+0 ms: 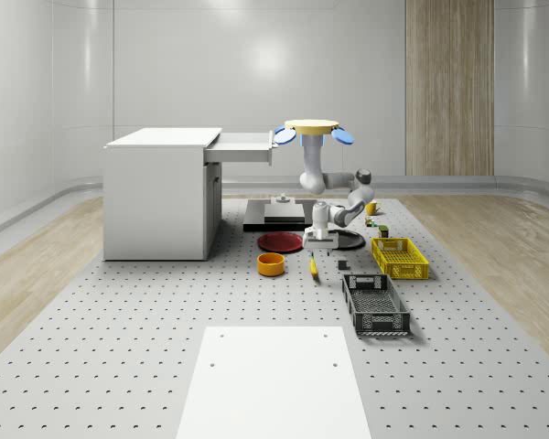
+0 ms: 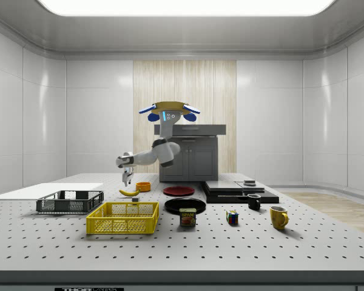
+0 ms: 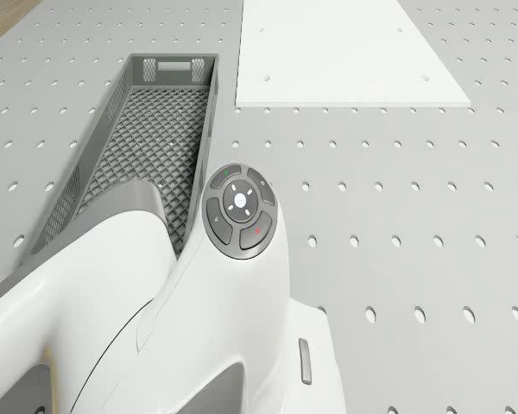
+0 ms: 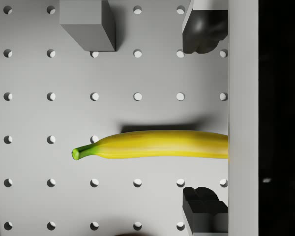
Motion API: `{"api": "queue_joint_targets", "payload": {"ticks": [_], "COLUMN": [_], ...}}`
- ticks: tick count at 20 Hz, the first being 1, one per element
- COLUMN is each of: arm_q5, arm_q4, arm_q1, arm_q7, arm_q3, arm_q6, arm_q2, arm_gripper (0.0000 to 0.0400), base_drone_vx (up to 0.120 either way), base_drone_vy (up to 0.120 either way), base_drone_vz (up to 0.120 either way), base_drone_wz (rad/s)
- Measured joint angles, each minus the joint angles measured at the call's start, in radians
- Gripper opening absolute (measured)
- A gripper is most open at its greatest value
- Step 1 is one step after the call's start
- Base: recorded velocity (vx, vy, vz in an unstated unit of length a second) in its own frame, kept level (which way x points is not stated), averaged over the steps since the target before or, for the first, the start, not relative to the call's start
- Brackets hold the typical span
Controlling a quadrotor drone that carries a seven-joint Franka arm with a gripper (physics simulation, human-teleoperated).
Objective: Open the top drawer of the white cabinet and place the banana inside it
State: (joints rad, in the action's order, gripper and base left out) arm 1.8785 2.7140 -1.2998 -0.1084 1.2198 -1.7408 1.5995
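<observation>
From my desk, nearest the whole-scene camera lies a white panel [image 1: 273, 380] flat on the perforated table [image 1: 119, 347]. Behind it, the dark grey crate [image 1: 375, 304] stands empty, its mesh floor bare in the drone view, and the yellow basket [image 1: 400, 257] beyond it also looks empty. The orange bowl [image 1: 272, 264] sits near the banana [image 1: 313, 266]; I cannot see into it.

The banana lies on the table under the gripper [image 1: 319, 238]. The wrist view shows it lying crosswise between the two dark fingertips [image 4: 202, 30], which are spread wide on either side and not touching it; its far end is cut off by a pale part of the gripper.

The side view adds a can [image 2: 187, 217], a coloured cube [image 2: 232, 217], a black mug [image 2: 253, 202] and a yellow mug [image 2: 278, 217].

Farther back, the drone [image 1: 313, 131] hovers beside the white cabinet [image 1: 160, 197], whose top drawer [image 1: 244, 148] is pulled out; its inside is hidden from me.
</observation>
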Motion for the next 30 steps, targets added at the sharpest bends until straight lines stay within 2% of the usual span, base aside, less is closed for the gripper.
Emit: {"api": "queue_joint_targets", "payload": {"ticks": [9,16,30], "arm_q5": [0.095,0.148,0.233], "arm_q4": [-0.039,-0.063,-0.111], "arm_q1": [-0.061,-0.109,-0.132], "arm_q7": [-0.041,-0.078,-0.081], "arm_q3": [-0.093,-0.139,-0.214], "arm_q6": [-0.019,-0.015,-0.021], "arm_q2": [-0.035,-0.072,-0.126], "arm_gripper": [0.0400,0.0400,0.0400], "base_drone_vx": [0.000,0.000,0.000], "base_drone_vy": [0.000,0.000,0.000], "base_drone_vz": [0.000,0.000,0.000], "base_drone_wz": [0.000,0.000,0.000]}}
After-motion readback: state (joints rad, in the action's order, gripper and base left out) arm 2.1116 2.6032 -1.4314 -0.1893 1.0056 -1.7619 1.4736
